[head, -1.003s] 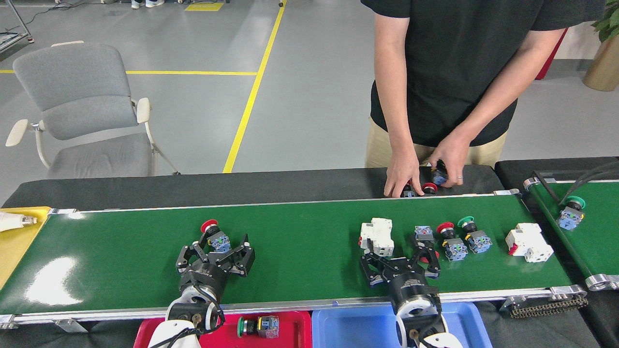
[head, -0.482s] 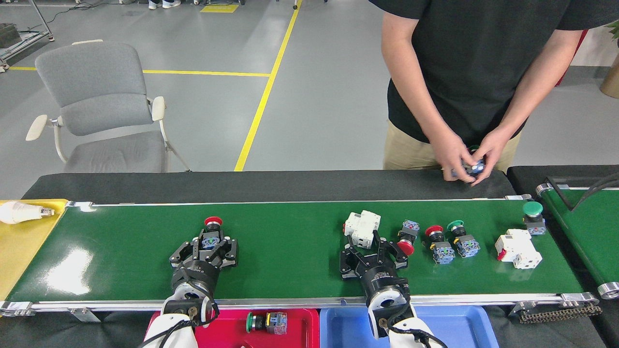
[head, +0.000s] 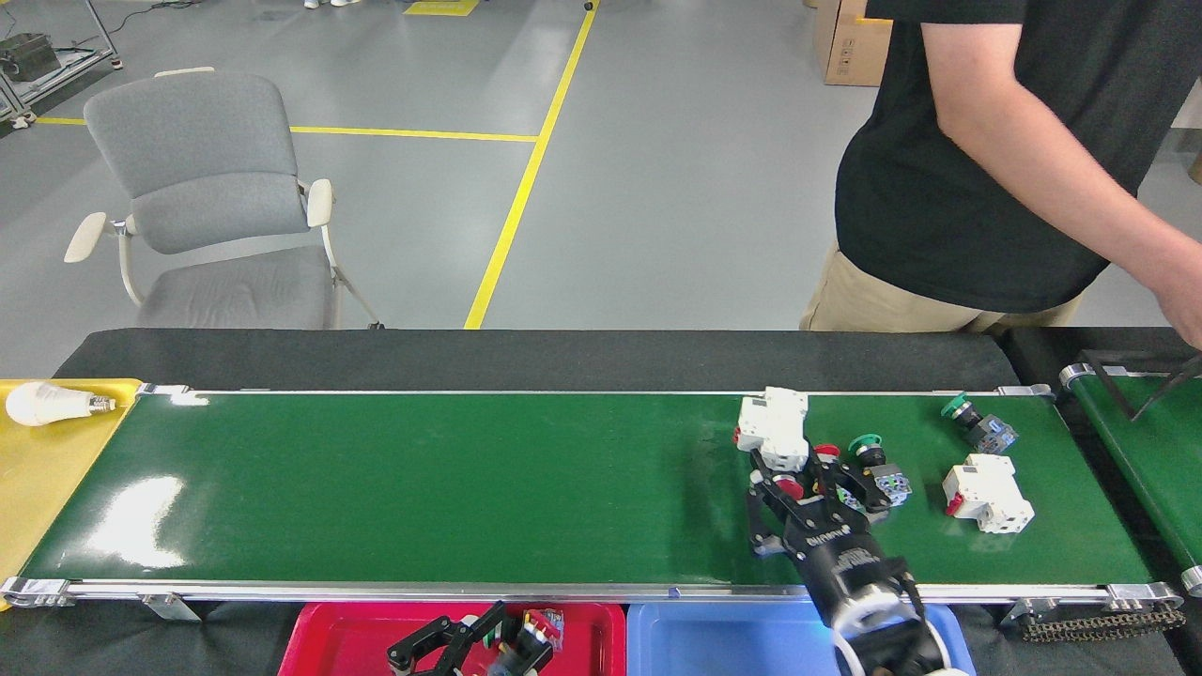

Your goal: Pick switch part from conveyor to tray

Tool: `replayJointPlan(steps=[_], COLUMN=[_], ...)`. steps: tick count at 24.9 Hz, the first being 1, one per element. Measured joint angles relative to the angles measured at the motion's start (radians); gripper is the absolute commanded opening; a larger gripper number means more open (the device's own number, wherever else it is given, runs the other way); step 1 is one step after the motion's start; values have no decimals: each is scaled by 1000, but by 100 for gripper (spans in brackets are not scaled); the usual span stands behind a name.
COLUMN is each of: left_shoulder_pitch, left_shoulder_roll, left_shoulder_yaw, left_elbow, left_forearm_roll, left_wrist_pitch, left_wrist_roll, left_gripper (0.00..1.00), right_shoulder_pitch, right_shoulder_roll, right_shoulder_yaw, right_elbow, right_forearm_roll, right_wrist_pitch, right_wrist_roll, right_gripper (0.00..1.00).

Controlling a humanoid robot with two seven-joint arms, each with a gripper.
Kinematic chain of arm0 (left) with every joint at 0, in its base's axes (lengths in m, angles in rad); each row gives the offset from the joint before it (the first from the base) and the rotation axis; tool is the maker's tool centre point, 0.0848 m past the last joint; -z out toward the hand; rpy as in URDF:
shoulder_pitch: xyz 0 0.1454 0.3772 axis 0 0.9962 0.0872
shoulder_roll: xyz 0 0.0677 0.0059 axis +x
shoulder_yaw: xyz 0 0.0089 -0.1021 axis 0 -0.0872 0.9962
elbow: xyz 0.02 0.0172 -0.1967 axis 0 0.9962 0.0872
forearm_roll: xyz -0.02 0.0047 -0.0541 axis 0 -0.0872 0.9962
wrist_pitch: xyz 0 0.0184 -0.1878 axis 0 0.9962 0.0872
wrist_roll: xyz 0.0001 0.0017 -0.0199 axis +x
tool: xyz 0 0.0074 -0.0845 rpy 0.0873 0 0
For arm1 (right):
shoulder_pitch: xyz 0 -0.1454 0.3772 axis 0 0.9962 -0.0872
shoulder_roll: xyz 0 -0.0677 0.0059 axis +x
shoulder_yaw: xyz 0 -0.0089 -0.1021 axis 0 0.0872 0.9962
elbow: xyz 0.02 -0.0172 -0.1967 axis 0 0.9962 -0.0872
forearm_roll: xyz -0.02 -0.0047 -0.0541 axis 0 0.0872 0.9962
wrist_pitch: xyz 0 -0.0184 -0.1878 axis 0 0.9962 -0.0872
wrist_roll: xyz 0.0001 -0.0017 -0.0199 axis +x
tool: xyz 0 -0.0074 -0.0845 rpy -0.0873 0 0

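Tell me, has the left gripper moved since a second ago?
Yes. The left gripper has pulled back off the conveyor, across its near rail, and is now over the red tray, with a switch part beside it.

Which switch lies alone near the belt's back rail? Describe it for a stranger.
Start at the right end of the green conveyor. Behind the right-hand white breaker, near the back rail, lies a green-capped switch on its side. Unlike the other green-capped switch, it sits apart from the cluster at the right pincer.

Glossy green conveyor (head: 423,488) with silver metal rails, shiny plastic red tray (head: 347,638), grey cloth chair (head: 207,178)
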Motion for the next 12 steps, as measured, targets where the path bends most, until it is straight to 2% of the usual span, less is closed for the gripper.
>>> replayJointPlan(steps=[2,4,5,6,7,8,12], left_shoulder_pitch=[0,0,1,4,10,17,23], left_shoulder_roll=[-8,-8,-8,-8,-8,-9,-13], left_shoulder_yaw=[74,152,189,228,262,282,297], left_elbow=[0,0,0,0,0,0,0], left_forearm_roll=[0,1,1,1,1,1,1], left_wrist_pitch=[105,224,269,299,321,335,357], left_wrist_roll=[0,0,0,0,-2,-2,-2], left_gripper=[100,100,100,100,100,100,100], right_shoulder_pitch=[73,146,184,223,262,291,323], right_shoulder_roll=[-6,-6,-5,-2,6,23,149], right_shoulder_yaw=[-88,-175,-217,-264,-316,-365,-488], right_elbow=[-13,-16,-16,-16,-16,-16,-5], right_forearm_roll=[-13,-19,-20,-20,-21,-24,-34], right_wrist_pitch=[-125,-262,-342,-415,-499,-568,-676], right_wrist_roll=[-24,-40,-50,-63,-76,-83,-93], right_gripper=[5,16,28,53,84,100,100])
